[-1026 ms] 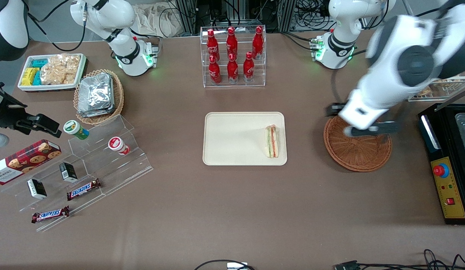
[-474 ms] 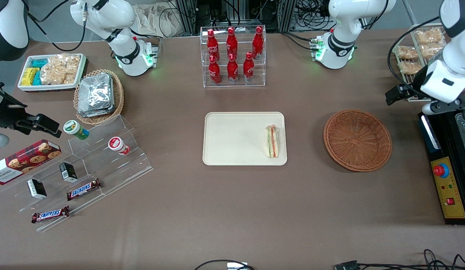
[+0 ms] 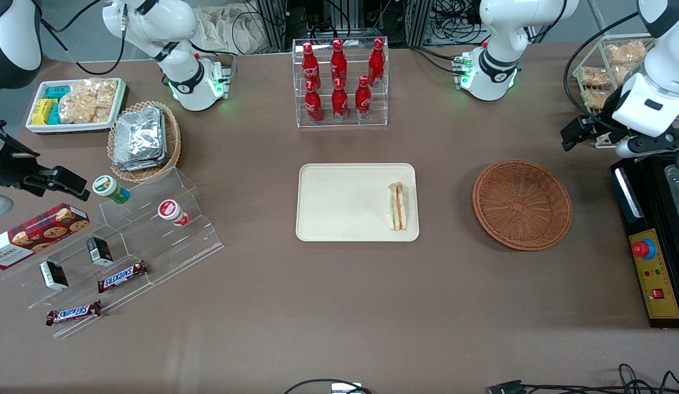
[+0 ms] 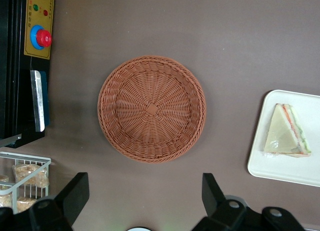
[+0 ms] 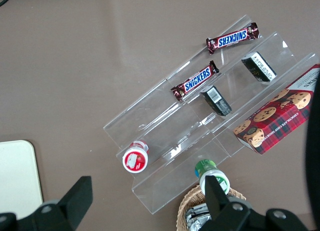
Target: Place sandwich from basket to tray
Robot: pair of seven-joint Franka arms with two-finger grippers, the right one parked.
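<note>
Hand (image 4: 142, 203) shifted slightly, fingertips in view; sandwich (image 3: 396, 206) on tray (image 3: 339, 202).

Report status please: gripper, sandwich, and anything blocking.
Gripper open, empty, raised at the working arm's end of the table. Sandwich lies on the tray. Basket holds nothing. No obstruction seen.

A reddish-brown round basket (image 3: 522, 204) of rough woven wicker is seen. The cream rectangular tray (image 3: 339, 202) looks like smooth matt plastic. The triangular sandwich (image 3: 396, 206) is covered in glossy clear wrap. The black gripper (image 4: 145, 203), spread wide high above the basket, appears matt.
</note>
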